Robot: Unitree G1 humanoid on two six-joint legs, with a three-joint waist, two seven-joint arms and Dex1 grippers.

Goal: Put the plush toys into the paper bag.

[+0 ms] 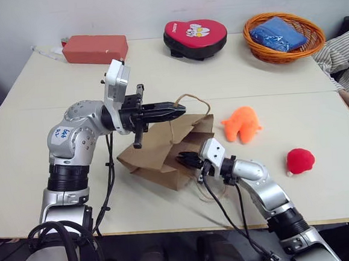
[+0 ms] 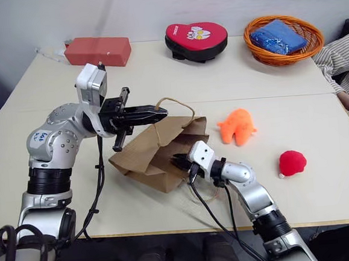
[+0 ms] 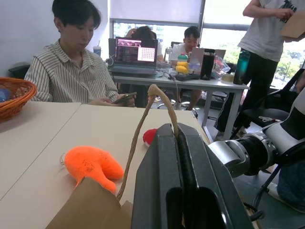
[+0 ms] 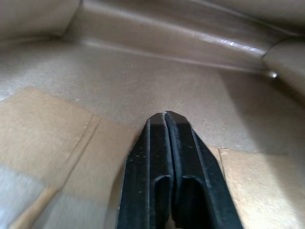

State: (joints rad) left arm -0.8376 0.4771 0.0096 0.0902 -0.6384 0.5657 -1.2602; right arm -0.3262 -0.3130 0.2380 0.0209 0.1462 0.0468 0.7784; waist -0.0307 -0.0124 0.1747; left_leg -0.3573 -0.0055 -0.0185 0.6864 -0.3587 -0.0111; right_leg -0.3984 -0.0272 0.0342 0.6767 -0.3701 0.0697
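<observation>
Nearest: right pincer (image 1: 183, 160), fingers pressed together on nothing, tips just inside the mouth of the paper bag (image 1: 158, 156), apparently to spread it or keep it from collapsing. Bag lying on its side on the table (image 1: 54, 140), mouth turned toward the toys. Above it: left pincer (image 1: 174, 111), closed tight on one cord handle (image 1: 191, 99), lifting the upper lip so the opening gapes. Beyond the bag, to the right: red plush toy (image 1: 299, 160) near the table's right edge, well apart from the bag; orange plush toy (image 1: 242, 124) closer, just past the bag's mouth. Both toys outside the bag; filling not yet begun. Farthest, along the back edge: red box (image 1: 95, 48), heart-shaped pad (image 1: 195, 38), wicker basket (image 1: 284, 36). Striped sleeve of a seated person (image 1: 341, 54) at far right.
</observation>
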